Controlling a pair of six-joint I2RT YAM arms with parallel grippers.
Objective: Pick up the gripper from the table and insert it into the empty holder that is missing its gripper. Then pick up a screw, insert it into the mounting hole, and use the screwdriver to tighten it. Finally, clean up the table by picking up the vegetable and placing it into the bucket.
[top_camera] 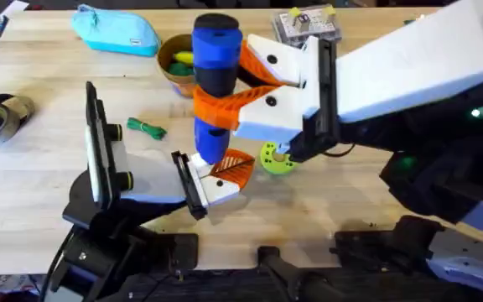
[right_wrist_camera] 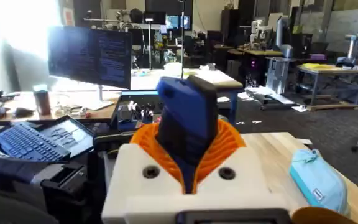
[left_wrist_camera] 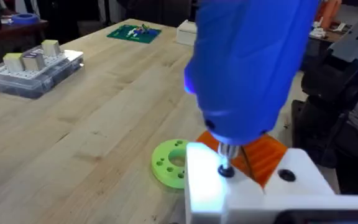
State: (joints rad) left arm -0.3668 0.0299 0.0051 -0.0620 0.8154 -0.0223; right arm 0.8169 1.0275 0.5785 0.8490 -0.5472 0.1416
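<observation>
Right pincer [top_camera: 229,88]: its orange fingers are clamped on the screwdriver [top_camera: 215,63], holding it upright over the middle of the bench [top_camera: 49,180].
Screwdriver: blue body with a black top cap; in the left wrist view its metal tip [left_wrist_camera: 226,163] stands on a dark screw head in the holder [left_wrist_camera: 241,193].
Holder: white block at the end of the left arm, just at 6 o'clock of the screwdriver in the overhead view.
Gripper [top_camera: 233,168]: the small orange lattice finger sits on the holder, beside the screwdriver's tip.
Left pincer: together.
Bucket [top_camera: 174,75]: at 10 o'clock of the screwdriver, touching its outline from behind in the overhead view, with something yellow and green inside.
Green disc [top_camera: 277,158]: flat on the bench, at 3 o'clock of the holder.
Teal pouch [top_camera: 117,30]: at 10 o'clock of the bucket.
Green tie [top_camera: 145,127]: loose on the bench, at 9 o'clock of the screwdriver's lower shaft.
</observation>
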